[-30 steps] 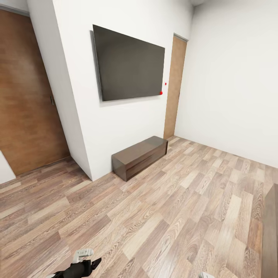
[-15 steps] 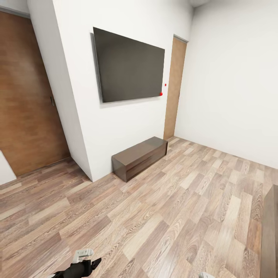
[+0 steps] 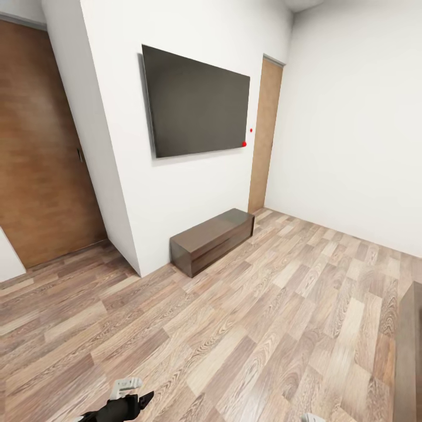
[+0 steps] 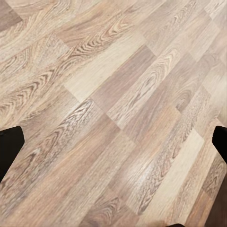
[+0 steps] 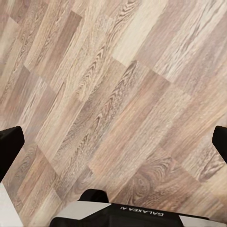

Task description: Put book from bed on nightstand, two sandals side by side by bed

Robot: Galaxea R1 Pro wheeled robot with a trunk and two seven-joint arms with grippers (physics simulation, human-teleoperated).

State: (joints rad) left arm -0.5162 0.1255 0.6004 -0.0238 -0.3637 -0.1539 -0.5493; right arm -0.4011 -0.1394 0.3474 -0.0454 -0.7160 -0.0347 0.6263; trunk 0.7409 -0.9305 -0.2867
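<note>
One wall-mounted television (image 3: pixel 196 102), one low dark cabinet (image 3: pixel 212 238), two brown wooden doors (image 3: pixel 41 146), and two small red dots (image 3: pixel 244 143).

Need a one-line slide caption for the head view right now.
Wall-mounted TV above a low dark cabinet on plank floor.

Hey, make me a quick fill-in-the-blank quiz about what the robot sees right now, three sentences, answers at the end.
1. The dark TV hangs on a ____ wall.
2. The low brown cabinet stands on the floor directly below the ____.
3. Both wrist views look at a ____ plank floor.

Missing words: white; TV; wood
</note>
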